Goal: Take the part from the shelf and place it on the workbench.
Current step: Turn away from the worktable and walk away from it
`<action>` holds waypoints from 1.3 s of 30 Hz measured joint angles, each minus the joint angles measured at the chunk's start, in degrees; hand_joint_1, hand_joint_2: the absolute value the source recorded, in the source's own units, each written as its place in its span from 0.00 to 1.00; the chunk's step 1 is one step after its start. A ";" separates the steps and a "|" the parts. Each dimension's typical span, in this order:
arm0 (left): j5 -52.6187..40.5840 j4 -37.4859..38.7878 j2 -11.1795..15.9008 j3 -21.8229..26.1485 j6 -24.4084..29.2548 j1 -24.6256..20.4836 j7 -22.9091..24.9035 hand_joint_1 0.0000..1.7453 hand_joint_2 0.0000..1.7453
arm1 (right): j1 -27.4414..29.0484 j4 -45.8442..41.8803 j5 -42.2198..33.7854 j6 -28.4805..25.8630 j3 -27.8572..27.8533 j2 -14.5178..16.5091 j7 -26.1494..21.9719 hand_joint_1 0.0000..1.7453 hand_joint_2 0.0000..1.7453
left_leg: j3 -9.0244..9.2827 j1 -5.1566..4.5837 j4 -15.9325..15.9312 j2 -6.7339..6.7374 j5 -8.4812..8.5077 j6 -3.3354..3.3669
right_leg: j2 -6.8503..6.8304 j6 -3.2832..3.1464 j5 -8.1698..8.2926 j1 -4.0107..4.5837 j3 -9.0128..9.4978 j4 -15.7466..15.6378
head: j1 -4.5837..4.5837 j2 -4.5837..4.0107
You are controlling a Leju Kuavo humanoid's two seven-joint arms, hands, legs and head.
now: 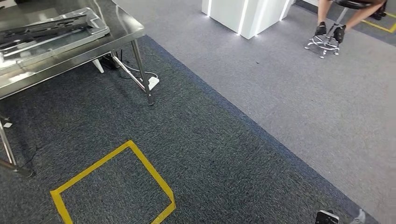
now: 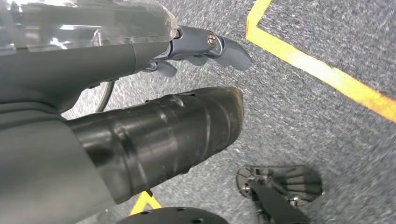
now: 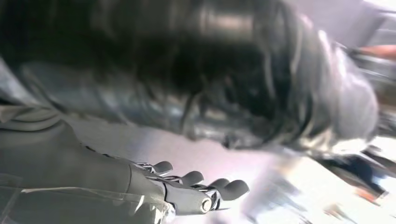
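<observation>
Yellow tape [image 1: 116,182] marks a square outline on the dark carpet [image 1: 210,154] right below my head camera. Beyond that square and off to its left stands a steel workbench [image 1: 70,58], and on its top lies a long dark metal part [image 1: 42,30] resting in a shallow silver tray [image 1: 95,25]. Under the workbench, near its right leg, a white power strip [image 1: 153,82] sits on the floor. Far past the workbench, a white counter [image 1: 247,14] stands on lighter grey carpet [image 1: 303,102], and a seated person's legs [image 1: 327,18] show on a wheeled stool [image 1: 324,43].

My left hand [image 2: 196,46] hangs over the carpet close to a strip of the yellow tape, its thumb [image 2: 163,135] and fingers [image 2: 229,51] extended with nothing between them.

My right hand [image 3: 187,186] shows in a badly blurred wrist picture; its dark fingers [image 3: 224,189] curl slightly, apart from the thumb [image 3: 299,88], holding nothing I can make out.
</observation>
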 joint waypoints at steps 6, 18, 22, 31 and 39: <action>0.04 0.00 -0.01 0.24 0.01 -0.06 0.03 0.00 0.00 | -3.81 14.11 -0.22 3.66 -13.71 -0.76 -2.46 0.00 0.00 | 0.75 -0.45 0.21 3.72 -0.95 -0.93 | -4.04 -0.78 6.48 0.21 8.09 -14.16 | -0.01 0.00; 1.13 0.00 -0.07 1.37 0.81 -0.23 0.14 0.00 0.00 | -8.36 26.71 10.80 -5.87 -24.54 -1.27 1.48 0.00 0.00 | -2.51 -0.07 10.09 0.14 -7.96 -2.88 | -0.67 -3.21 7.13 0.19 8.78 -16.15 | -0.11 0.00; 1.51 0.00 -0.07 2.37 1.03 0.18 0.89 0.00 0.00 | -11.17 33.34 30.46 -7.14 -39.41 -0.48 12.47 0.00 0.00 | -3.18 0.04 9.73 -2.62 -5.31 -2.68 | 2.90 -3.03 6.87 0.39 8.81 -15.57 | -0.11 0.00; 1.14 0.00 -0.15 3.23 1.84 0.13 1.12 0.00 0.00 | -13.52 44.21 61.20 -7.37 -54.93 0.83 28.32 0.00 0.00 | 0.47 0.03 0.24 -0.87 -0.31 -0.18 | 0.59 -0.85 1.48 0.43 3.49 -5.38 | 0.14 0.00; 0.10 0.00 -0.16 3.27 1.78 -0.08 1.13 0.00 0.00 | -14.95 54.50 61.58 -7.42 -55.48 -0.31 22.65 0.00 0.00 | 1.38 -0.57 0.35 4.49 -1.44 -1.12 | -4.25 -1.44 6.03 0.69 9.05 -14.47 | 0.10 0.00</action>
